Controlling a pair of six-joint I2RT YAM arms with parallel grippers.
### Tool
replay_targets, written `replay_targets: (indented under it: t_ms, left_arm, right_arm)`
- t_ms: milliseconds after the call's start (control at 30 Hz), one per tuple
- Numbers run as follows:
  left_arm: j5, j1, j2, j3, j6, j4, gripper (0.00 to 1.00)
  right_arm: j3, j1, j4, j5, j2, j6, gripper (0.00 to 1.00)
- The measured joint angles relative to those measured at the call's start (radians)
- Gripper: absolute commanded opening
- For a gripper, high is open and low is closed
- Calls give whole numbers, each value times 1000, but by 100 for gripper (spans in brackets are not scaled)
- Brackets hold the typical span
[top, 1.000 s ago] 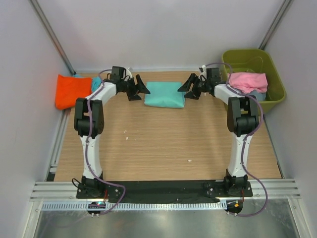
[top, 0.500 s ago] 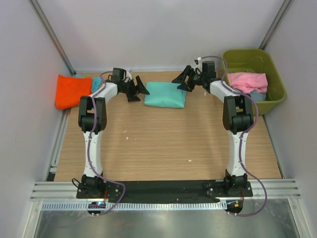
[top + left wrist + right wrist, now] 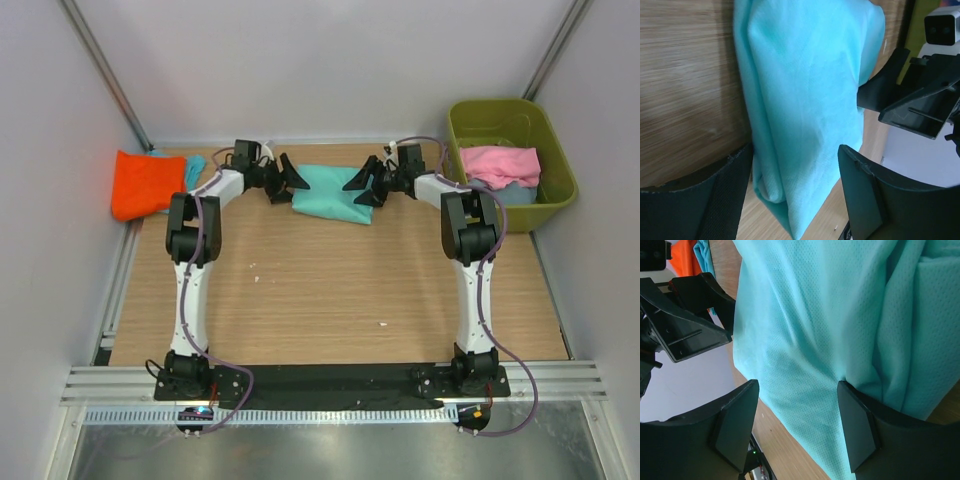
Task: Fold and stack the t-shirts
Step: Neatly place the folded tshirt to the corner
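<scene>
Pick-up step, by judgement: left gripper (image 3: 283,177) and right gripper (image 3: 362,186), both spread wide and empty, straddle the folded teal t-shirt (image 3: 330,193) at far centre; closing should follow.

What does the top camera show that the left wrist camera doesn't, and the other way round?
Only the top view shows the orange t-shirt at the far left of the table and the pink t-shirt in the green bin at the right. Only the left wrist view shows, close up, the folded end of the teal t-shirt between the open fingers of the left hand. Both show the teal t-shirt and the right hand at its opposite end.
</scene>
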Motion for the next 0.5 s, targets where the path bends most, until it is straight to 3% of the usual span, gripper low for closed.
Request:
replay_targets:
  t_ms: [133, 300, 500]
  left_arm:
    - [45, -21, 26, 5, -41, 47, 62]
    - [88, -45, 75, 25, -77, 106, 35]
    - [85, -47, 86, 26, -40, 105, 20]
  right_arm:
    - [-7, 0, 11, -3, 0, -3, 70]
    - [-12, 0, 15, -3, -4, -12, 71]
    - [-14, 1, -15, 9, -24, -60, 72]
